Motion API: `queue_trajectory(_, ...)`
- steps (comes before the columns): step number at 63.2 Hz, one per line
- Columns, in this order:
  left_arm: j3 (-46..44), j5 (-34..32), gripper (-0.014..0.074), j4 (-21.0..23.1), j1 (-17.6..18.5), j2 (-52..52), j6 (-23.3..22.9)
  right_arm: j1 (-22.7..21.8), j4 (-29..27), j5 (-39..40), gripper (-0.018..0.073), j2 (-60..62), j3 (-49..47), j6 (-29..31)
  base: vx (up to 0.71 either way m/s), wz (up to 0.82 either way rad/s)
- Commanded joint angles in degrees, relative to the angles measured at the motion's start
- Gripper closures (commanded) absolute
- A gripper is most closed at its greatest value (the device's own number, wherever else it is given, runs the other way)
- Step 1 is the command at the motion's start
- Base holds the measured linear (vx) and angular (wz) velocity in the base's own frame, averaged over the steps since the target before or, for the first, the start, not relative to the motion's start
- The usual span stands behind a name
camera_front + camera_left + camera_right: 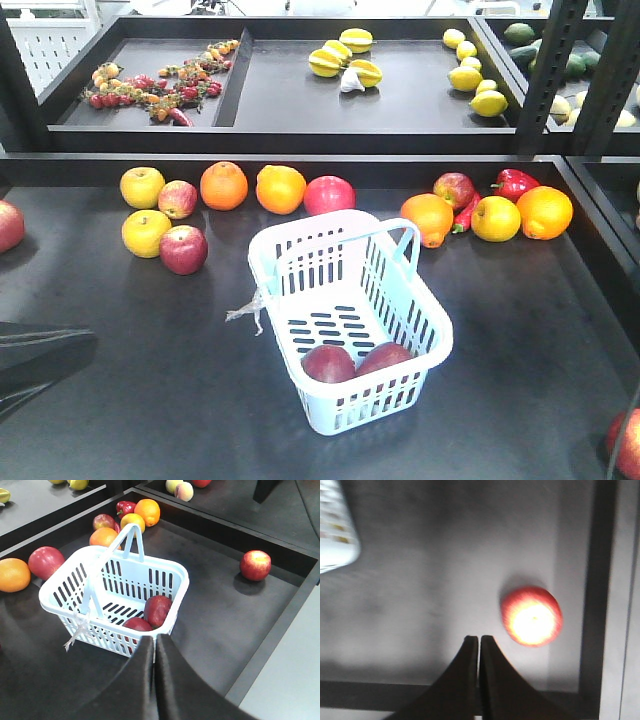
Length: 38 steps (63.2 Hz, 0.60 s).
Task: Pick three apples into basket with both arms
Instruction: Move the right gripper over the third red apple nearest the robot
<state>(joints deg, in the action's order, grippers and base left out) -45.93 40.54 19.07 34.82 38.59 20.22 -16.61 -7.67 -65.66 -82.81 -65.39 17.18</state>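
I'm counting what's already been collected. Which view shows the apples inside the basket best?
The left wrist view: it looks down into the basket, so one apple shows almost whole, the other about half. The exterior front-facing view shows only their tops above the near wall. The right wrist view catches just a blurred basket corner.

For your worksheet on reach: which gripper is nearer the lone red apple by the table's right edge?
Right. The right gripper, shut, hangs just beside that apple. The left gripper, also shut, hovers left of the basket, well apart from it.
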Motion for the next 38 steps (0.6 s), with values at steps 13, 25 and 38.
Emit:
queue_trajectory(13, -1.2, -3.5, 0.0604, 1.4, -0.1, -0.1, -0.4, -2.3, 1.1, -0.2, 0.0091, -3.0, -0.7, 0.3, 0.0, 0.0)
queue_trajectory(25, -1.2, -3.5, 0.0604, 1.4, -0.1, -0.1, -0.4, -2.3, 7.2, -0.9, -0.017, -7.6, -0.7, -5.0, 0.0, 0.0)
queue_trajectory(38, -1.2, -3.5, 0.0604, 1.4, -0.1, -0.1, -0.4, -2.3, 9.0, 0.4, -0.0149, -13.4, -0.7, -6.4, 0.0, 0.0)
